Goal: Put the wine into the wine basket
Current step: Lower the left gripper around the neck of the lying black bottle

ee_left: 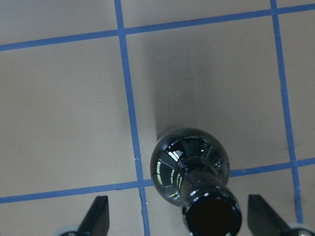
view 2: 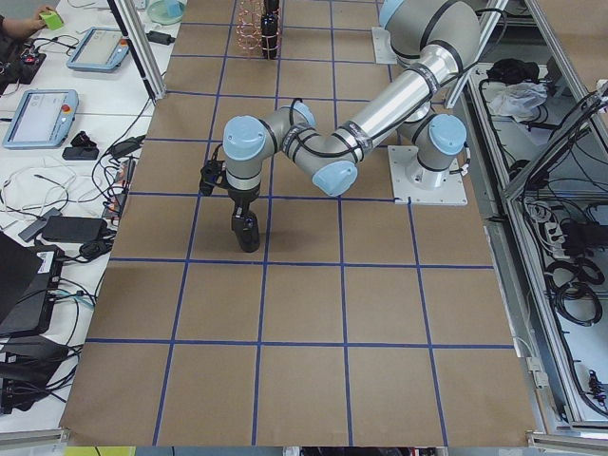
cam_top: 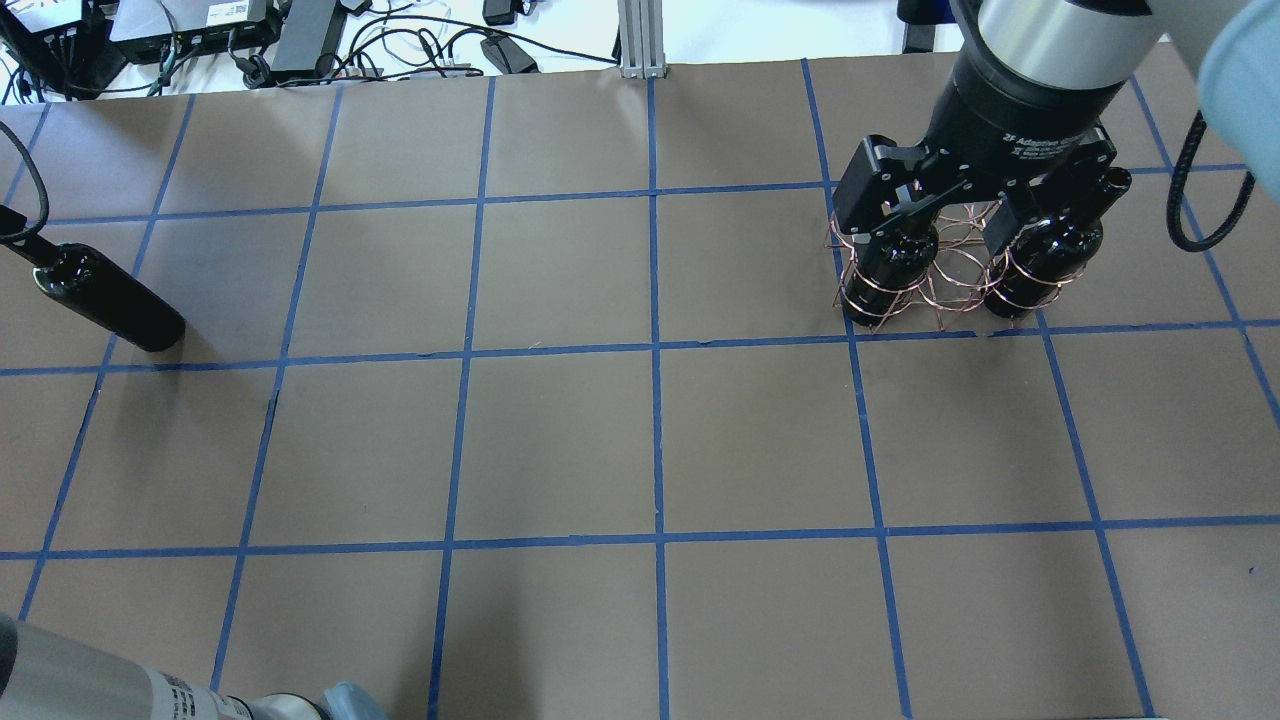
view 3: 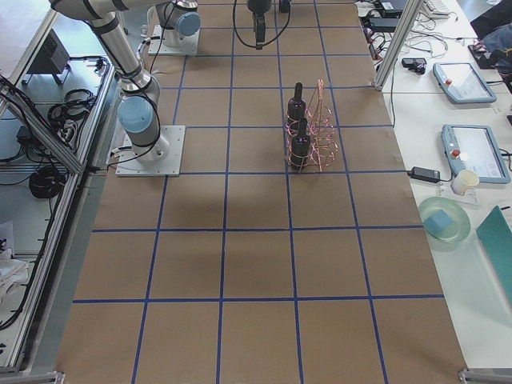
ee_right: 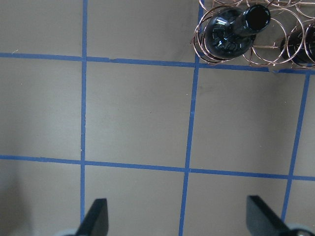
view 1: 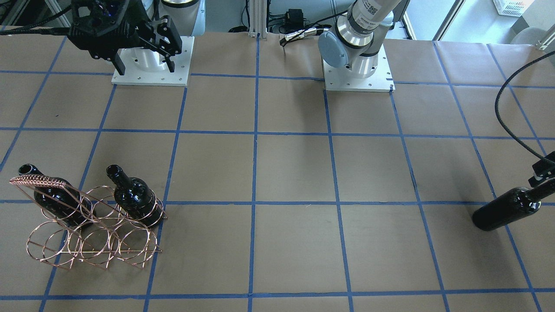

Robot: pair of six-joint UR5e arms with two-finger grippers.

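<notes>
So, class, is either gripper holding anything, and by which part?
Nothing is held. The left gripper is open around the neck of the bottle without touching it. The right gripper is open and empty.

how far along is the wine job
Done: a bottle and a second bottle stand in the wine basket. In hand: the left tool is open around the neck of the third bottle, which stands ungripped on the table. Left: grip, carry, lower it into a hoop. The right tool is open, empty.
</notes>
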